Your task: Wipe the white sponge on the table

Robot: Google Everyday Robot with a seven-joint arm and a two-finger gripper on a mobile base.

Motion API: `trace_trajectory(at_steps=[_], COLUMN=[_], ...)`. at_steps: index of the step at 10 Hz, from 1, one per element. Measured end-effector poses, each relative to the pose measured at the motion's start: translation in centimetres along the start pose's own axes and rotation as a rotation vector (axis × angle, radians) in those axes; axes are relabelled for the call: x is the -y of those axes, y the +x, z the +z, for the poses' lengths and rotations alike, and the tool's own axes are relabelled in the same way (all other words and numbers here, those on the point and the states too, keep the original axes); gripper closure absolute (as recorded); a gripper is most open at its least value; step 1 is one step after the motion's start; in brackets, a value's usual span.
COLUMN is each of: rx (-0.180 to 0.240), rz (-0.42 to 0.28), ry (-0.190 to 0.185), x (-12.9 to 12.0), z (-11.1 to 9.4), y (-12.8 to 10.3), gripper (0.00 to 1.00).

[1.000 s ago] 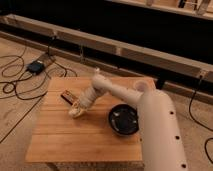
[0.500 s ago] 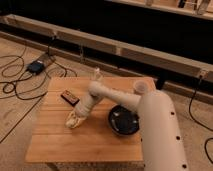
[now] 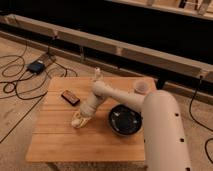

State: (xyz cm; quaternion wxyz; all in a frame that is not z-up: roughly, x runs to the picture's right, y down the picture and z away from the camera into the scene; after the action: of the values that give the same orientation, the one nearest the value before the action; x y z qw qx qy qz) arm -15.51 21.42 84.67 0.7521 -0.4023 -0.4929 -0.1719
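The white sponge [image 3: 76,120] lies on the light wooden table [image 3: 65,140], left of centre, pressed under the end of my arm. My gripper [image 3: 80,118] is down on the sponge, and the cream arm reaches to it from the right over the tabletop. The arm hides part of the sponge.
A black bowl [image 3: 124,120] sits right of the gripper, close to the arm. A dark brown-red bar [image 3: 70,97] lies at the back left of the table. Black cables and a small box [image 3: 36,66] lie on the floor to the left. A long rail runs behind.
The gripper and the sponge have moved toward the table's front, away from the brown-red bar.
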Motion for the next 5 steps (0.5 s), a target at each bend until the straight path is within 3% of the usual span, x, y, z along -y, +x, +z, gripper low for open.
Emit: trace_trajectory(at_steps=[5], rx=[-0.055], rz=[0.066], ry=[0.070], x=[-0.9], z=[-3.1], y=[3.3], gripper=[1.00])
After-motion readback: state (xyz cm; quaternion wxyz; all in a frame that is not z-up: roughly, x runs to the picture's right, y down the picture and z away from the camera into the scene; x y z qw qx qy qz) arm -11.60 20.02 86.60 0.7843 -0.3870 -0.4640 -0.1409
